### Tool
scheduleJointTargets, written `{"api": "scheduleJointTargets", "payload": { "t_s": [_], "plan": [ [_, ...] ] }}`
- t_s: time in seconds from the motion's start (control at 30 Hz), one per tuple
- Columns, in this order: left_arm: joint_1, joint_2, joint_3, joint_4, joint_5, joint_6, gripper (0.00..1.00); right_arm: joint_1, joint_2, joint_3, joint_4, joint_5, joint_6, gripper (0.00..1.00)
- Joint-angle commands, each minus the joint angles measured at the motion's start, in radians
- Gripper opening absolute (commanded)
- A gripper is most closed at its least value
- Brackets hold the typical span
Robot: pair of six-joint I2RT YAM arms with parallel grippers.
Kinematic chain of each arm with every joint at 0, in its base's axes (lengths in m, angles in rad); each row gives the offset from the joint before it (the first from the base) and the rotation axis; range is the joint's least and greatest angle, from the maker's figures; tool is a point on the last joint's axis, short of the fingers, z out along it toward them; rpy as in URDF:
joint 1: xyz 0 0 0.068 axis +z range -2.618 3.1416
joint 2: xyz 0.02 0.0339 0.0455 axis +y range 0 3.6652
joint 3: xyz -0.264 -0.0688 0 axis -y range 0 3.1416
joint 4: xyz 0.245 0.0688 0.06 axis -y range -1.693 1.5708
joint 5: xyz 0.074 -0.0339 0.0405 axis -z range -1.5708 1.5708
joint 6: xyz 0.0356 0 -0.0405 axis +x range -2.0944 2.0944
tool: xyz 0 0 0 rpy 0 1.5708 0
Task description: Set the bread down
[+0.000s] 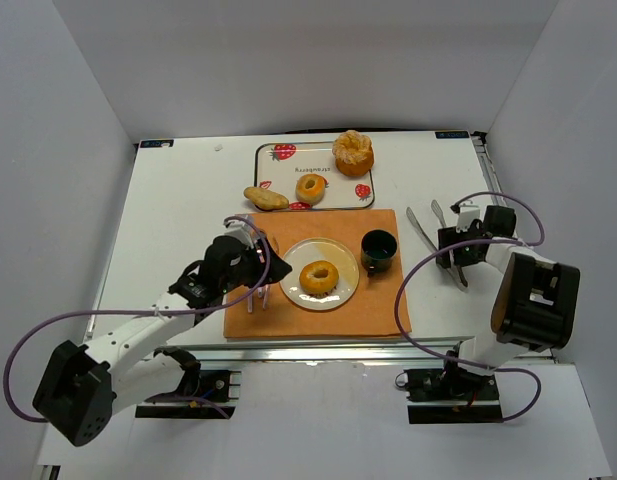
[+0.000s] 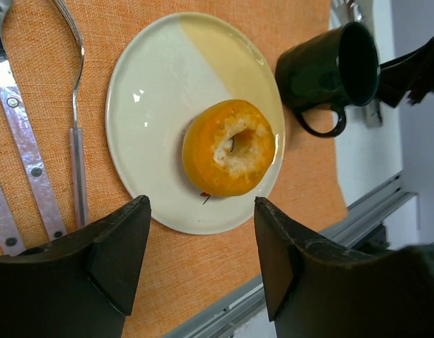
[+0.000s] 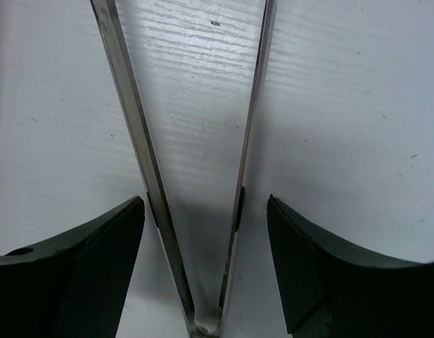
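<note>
Item: bread (image 2: pixel 229 146), lying on the plate (image 2: pixel 153 84), frame centre.
Left tool (image 2: pixel 202 211): jaws wide, nothing held, at the plate's left rim.
Right tool (image 3: pixel 206 204): jaws wide, tongs (image 3: pixel 132 120) seen between them, ungripped.
Risk: the plate or bread may be nudged if the left tool is lifted away too low.

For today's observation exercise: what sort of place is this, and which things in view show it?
Probably a robotics test bench staged as a dining table: white enclosure walls, two robot arms at the near edge, and bread on a plate on an orange placemat.
</note>
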Motion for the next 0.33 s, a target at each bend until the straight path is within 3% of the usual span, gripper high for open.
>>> {"api": "scheduleJointTargets", "payload": {
  "t_s": [0.0,0.07,0.1,0.3],
  "plan": [
    [-0.025,0.012,0.066,-0.058,-0.063,0.087,0.70,-0.009,-0.063,0.060,-0.060,0.014,-0.016,0.76],
    [-0.035,0.015,0.077,-0.064,-0.074,0.118,0.70,-0.009,-0.092,0.128,-0.116,0.037,0.000,0.76],
    [-0.039,0.013,0.078,-0.060,-0.074,0.130,0.70,-0.009,-0.101,0.153,-0.132,0.041,-0.002,0.89],
    [-0.088,0.053,0.093,0.014,-0.053,0.251,0.70,0.000,-0.136,0.291,-0.141,0.014,0.067,0.89]
  ]
}}
